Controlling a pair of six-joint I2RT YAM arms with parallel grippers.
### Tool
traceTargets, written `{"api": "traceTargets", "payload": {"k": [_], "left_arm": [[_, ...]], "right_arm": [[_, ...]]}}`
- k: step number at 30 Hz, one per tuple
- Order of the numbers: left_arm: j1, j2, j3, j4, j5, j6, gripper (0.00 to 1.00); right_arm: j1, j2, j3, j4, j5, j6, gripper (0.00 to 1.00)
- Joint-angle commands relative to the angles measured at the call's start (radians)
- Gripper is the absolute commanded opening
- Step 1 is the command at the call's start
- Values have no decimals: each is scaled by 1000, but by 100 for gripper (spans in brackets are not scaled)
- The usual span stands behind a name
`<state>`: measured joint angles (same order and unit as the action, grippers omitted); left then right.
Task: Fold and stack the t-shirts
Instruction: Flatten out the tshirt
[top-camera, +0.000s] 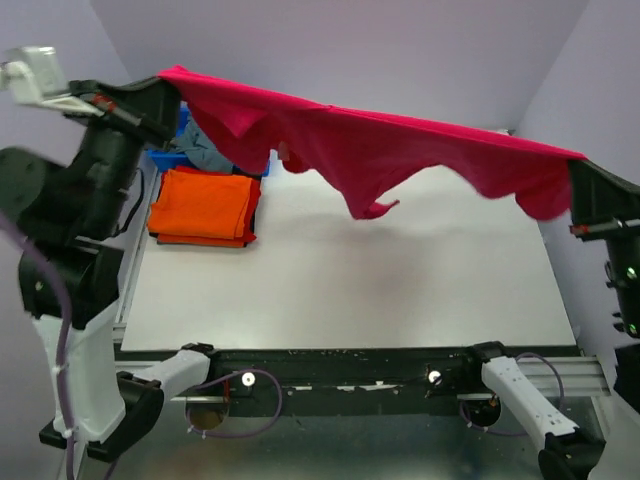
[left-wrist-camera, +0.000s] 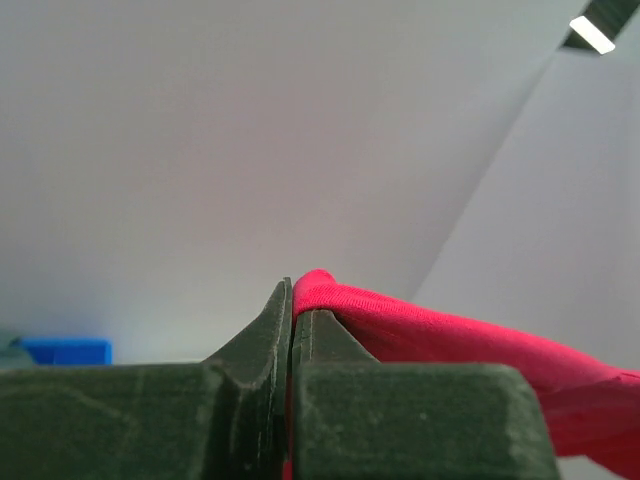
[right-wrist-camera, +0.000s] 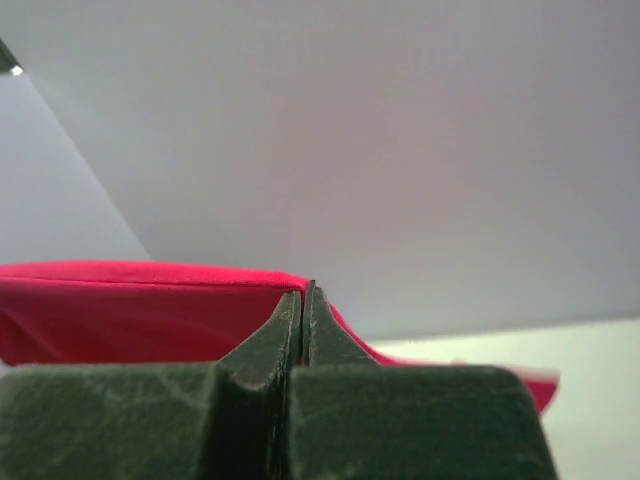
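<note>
Your left gripper and right gripper each clamp the shirt by its upper edge. It's light, limp cloth that sags between them, so grip at the corners.

White table, matte and flat, fills the middle of the top view. Blue bin sits at the table's 10 o'clock corner, mostly hidden, with only bits of its rim showing. It also appears as a blue sliver at 8 o'clock in the left wrist view. Grey-blue stuff at the bin, can't tell what. Aluminium rail runs along the table's 6 o'clock edge. Lavender walls at 12 o'clock. Ceiling light at 1 o'clock in the left wrist view.
</note>
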<state>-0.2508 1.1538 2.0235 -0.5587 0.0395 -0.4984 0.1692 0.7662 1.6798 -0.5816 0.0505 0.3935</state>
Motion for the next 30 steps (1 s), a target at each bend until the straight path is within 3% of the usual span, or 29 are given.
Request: {"api": "traceTargets", "payload": {"k": [1,6,12,15,19,20,22,25,27,30], "left_arm": [[8,26,85,71,36,-18,0],[8,148,55,160,72,-63,0],[8,366,-66,275,54,-68,0],[8,538,149,182,56,-40,0],[10,754,646,68,48,-26,0],[12,762,664,101,49,-31,0],[12,701,538,239,45,-38,0],[12,603,325,437,10,-43,0],[12,600,314,433,16,-19,0],[12,587,200,443,62,-5,0]], "right_arm": [[-5,10,23,-86,15,-47,1],[-5,131,-11,-107,45,-41,1],[-5,419,-29,-118,43,-42,1],[-11,543,85,-115,57,-56,1],[-65,721,438,-190,16,-55,1],[-80,772,530,-220,3,-48,1],[-121,850,715,-266,-41,-24,1],[-163,897,798,-258,-136,13,1],[-206,881,732,-230,-165,22,1],[-226,822,496,-175,-175,28,1]]}}
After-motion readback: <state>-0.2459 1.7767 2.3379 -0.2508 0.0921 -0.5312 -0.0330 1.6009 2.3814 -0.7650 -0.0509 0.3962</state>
